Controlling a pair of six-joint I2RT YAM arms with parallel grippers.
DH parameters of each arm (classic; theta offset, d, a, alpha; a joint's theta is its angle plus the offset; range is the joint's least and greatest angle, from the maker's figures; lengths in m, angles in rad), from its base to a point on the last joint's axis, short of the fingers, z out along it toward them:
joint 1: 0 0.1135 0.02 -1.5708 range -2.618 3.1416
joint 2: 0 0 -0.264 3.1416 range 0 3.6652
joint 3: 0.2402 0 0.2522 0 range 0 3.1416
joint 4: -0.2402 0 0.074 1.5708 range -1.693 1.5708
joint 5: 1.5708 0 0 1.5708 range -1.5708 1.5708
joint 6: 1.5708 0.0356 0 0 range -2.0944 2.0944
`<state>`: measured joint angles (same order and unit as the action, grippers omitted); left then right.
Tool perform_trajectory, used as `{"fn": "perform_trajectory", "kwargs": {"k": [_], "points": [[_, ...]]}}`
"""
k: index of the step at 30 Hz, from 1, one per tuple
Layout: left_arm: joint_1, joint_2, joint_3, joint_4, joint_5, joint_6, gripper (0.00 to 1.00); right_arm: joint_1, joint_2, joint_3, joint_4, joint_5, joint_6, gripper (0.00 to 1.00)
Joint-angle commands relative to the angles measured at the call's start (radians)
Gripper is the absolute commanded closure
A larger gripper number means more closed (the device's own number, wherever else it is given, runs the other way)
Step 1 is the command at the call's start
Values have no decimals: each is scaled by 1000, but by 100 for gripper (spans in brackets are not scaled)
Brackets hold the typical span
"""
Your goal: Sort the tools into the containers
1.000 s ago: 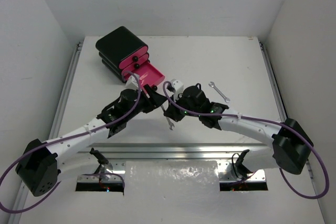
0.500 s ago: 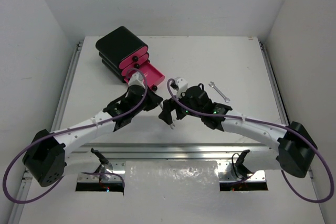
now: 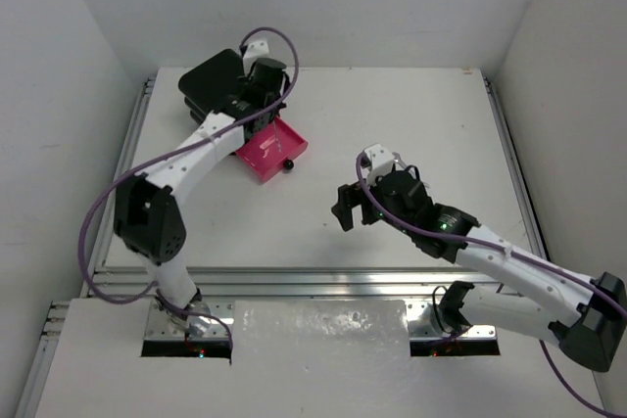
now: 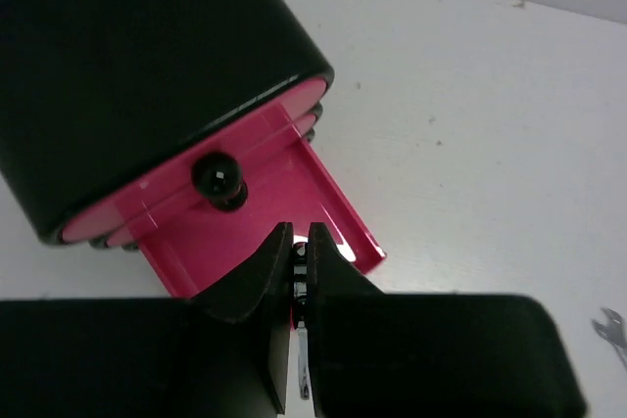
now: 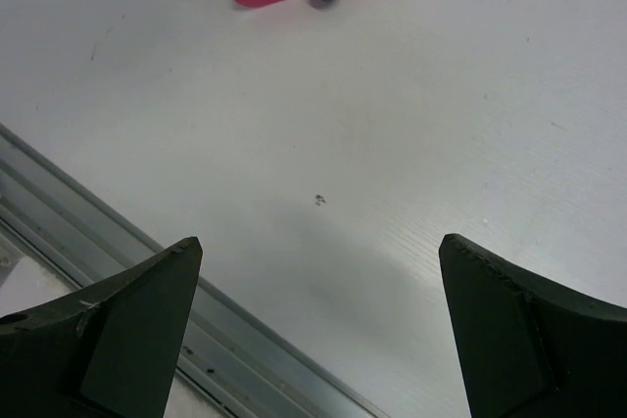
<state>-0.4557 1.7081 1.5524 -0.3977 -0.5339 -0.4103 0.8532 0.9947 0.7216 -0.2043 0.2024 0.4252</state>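
Hovering my left gripper point(image 4: 300, 238) over the open drawer point(image 4: 343, 217), I have it pinched on a thin silver tool point(image 4: 301, 371), probably a wrench, not yet released. My right gripper point(image 5: 320, 245) hangs wide and empty above the desk point(image 5: 441, 95). One wrench point(image 4: 612, 325) lies on the desk, so sorting isn't finished. I can see into the drawer.

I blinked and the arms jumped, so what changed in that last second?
The left gripper swung from mid-table out over the open drawer, shut on a thin wrench. The right gripper drew back a little to the right and is open. The box and drawer stayed where they were.
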Motion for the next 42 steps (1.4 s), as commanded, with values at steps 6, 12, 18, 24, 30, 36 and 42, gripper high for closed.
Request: {"fn": "perform_trajectory", "kwargs": {"k": [6,12,18,24,30,36,42], "points": [[-5,274,305,-35,-170,352,100,-3,-116,-54,-63,-20,-34,1],[-5,420,388,-64,-236,404,100,-3,-172,-77,-90,-5,-45,1],[-5,444,344,-52,-213,375,100,-3,-191,-71,-113,-15,-52,1],[-5,450,322,-130,-192,294,100,-3,-173,-67,-113,-14,-52,1],[-5,453,296,-182,-190,211,99,-3,-157,-62,-112,-27,-43,1],[-5,450,305,-213,-172,168,86,-3,-157,-54,-122,-35,-40,1],[-5,452,327,-251,-163,148,52,-3,-120,-50,-133,-43,-49,1]]}}
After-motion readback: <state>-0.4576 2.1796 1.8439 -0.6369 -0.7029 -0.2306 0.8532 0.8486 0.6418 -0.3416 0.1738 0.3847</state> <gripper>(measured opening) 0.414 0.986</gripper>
